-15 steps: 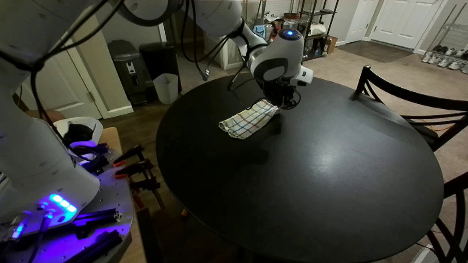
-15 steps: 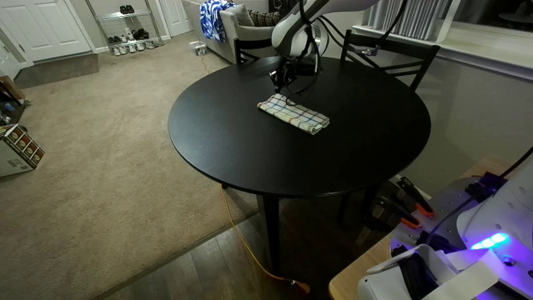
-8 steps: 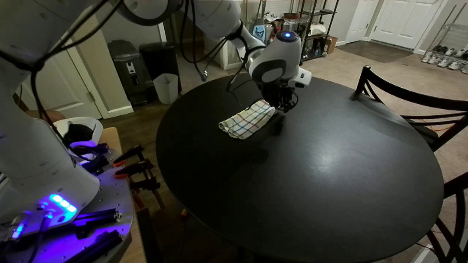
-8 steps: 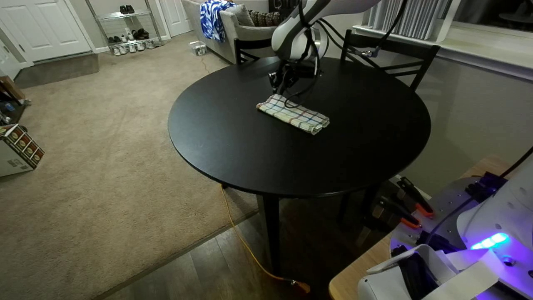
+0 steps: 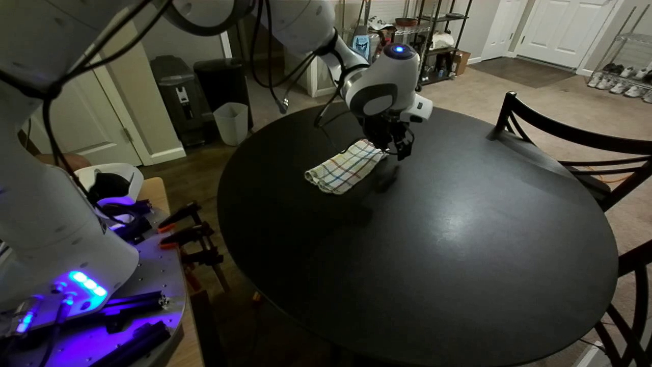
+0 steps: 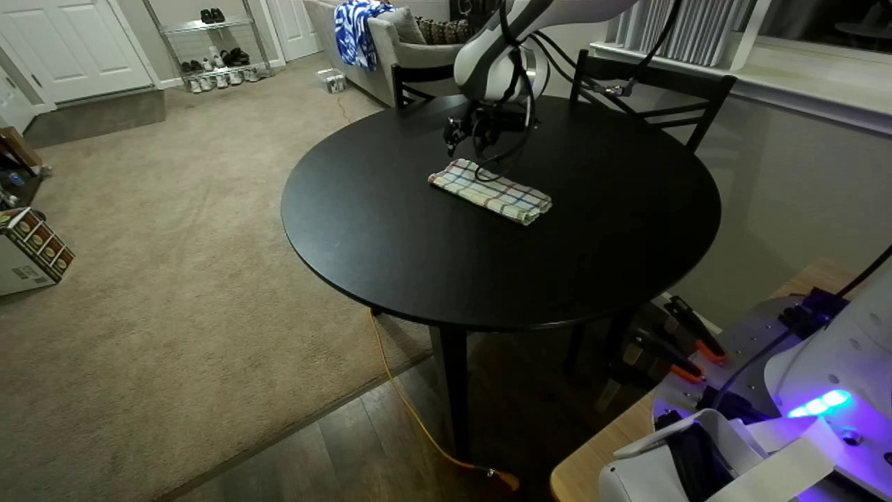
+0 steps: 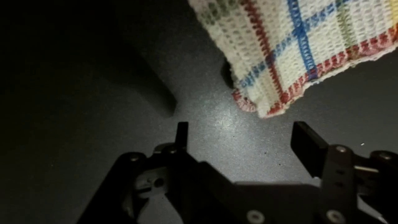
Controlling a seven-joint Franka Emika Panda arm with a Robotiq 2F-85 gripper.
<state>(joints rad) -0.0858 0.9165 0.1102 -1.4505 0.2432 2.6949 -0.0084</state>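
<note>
In the wrist view, we caught the gripper (image 7: 242,133) with its fingers spread well apart and nothing held. The checked towel (image 7: 298,46) lay just beyond the fingertips, a hemmed corner pointing at the gap, not touching as far as we could tell; the spread, we judged, left room on either side of that corner. In an exterior view, the arm (image 5: 305,28) stretched over the black table (image 5: 458,285), the gripper pointed down beside the towel's end; shadows (image 5: 387,179) apart from the fingers suggested to us that it hung above the surface. The towel rested flat, folded into a strip, probably so it would lie steady. In an exterior view, clamps (image 6: 665,350) pinned a plate (image 6: 749,335) to a bench (image 6: 610,443), presumably against tipping, while cables (image 6: 533,104) looped slack near the towel, likely so that the arm could turn freely.
</note>
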